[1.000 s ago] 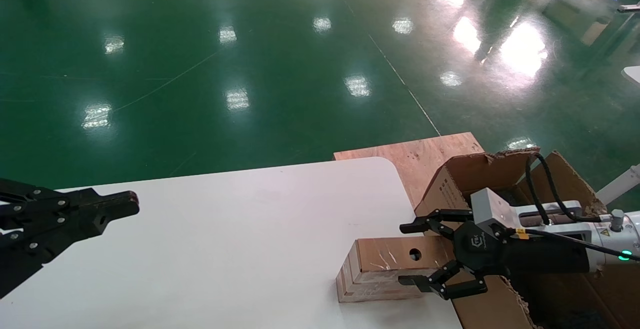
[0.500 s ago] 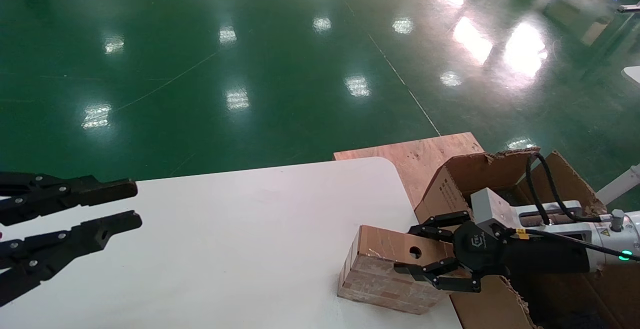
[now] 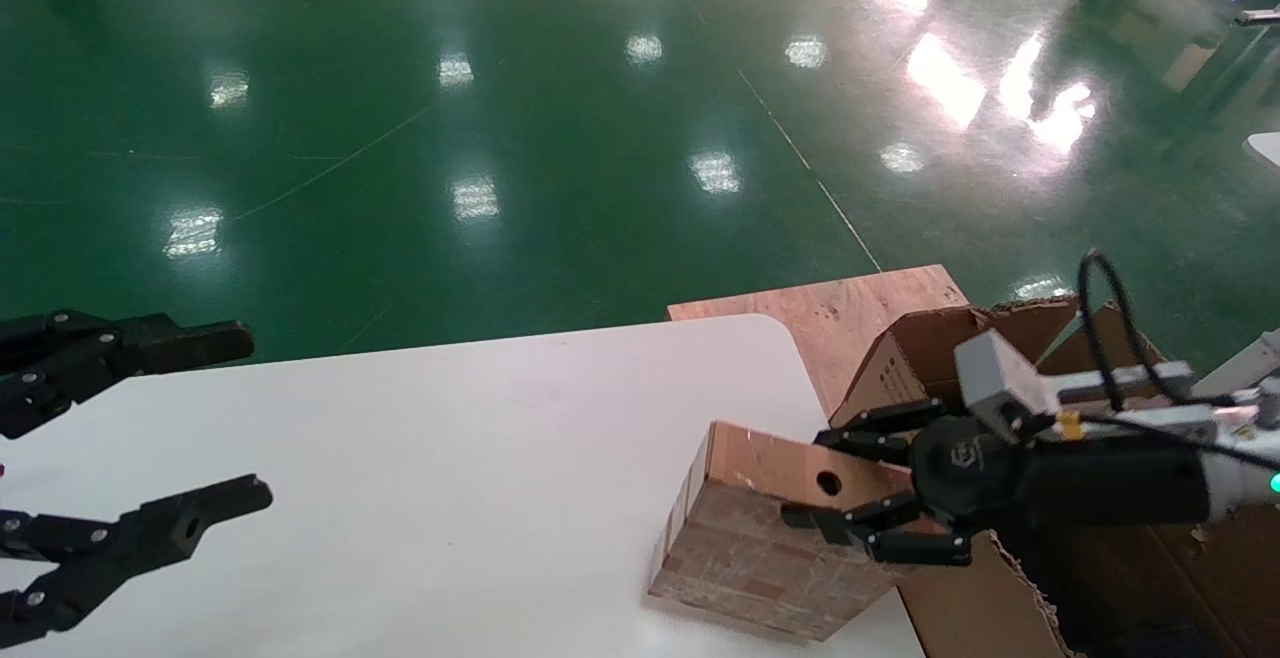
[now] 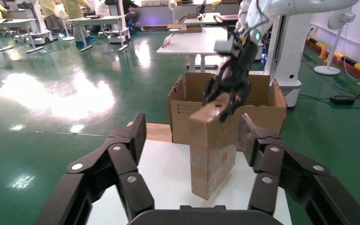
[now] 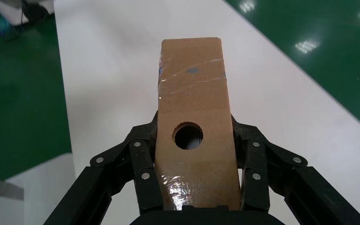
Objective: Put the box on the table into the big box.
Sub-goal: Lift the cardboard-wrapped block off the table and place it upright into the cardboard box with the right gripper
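Observation:
The small brown box (image 3: pixel 750 558) with a round hole is tilted up on its narrow side at the right end of the white table (image 3: pixel 450 458). My right gripper (image 3: pixel 810 478) is shut on its end by the hole. The right wrist view shows the box (image 5: pixel 192 84) clamped between both fingers of the right gripper (image 5: pixel 193 124). The big torn carton (image 3: pixel 905 358) stands just right of the table, behind the right arm. My left gripper (image 3: pixel 245 416) is open and empty over the table's left end. The left wrist view shows the box (image 4: pixel 213 145) standing far ahead.
A bare plywood board (image 3: pixel 830 313) lies under the carton beyond the table's rounded corner. Shiny green floor (image 3: pixel 500 138) surrounds the table. The carton's torn near flap (image 3: pixel 980 608) hangs beside the table's right edge.
My right gripper closed on the box and raised it, turning it a little. My left gripper opened about halfway.

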`<state>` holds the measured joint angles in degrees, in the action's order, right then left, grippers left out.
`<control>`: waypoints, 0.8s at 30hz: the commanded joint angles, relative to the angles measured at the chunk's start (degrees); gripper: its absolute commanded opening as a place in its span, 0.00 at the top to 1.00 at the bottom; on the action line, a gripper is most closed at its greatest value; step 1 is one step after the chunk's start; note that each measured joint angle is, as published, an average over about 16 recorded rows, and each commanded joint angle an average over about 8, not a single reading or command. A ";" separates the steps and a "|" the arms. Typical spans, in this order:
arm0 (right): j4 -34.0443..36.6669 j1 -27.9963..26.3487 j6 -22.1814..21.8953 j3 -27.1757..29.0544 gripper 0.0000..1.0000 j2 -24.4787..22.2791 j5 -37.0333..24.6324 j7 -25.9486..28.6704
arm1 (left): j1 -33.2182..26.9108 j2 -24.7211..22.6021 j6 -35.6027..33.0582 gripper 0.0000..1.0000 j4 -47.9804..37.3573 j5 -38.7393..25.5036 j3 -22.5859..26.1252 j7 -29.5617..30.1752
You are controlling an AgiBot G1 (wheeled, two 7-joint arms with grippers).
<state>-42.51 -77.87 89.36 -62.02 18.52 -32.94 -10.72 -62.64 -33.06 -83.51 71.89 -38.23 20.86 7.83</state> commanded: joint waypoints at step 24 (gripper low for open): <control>-17.60 -5.80 -17.41 -12.91 1.00 -39.10 31.61 0.41 | 0.00 0.00 0.00 0.00 0.00 0.01 0.01 0.00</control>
<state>-60.37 -84.65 71.17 -75.96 -19.30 -1.28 -10.76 -62.64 -33.05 -83.51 71.89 -38.22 20.87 7.83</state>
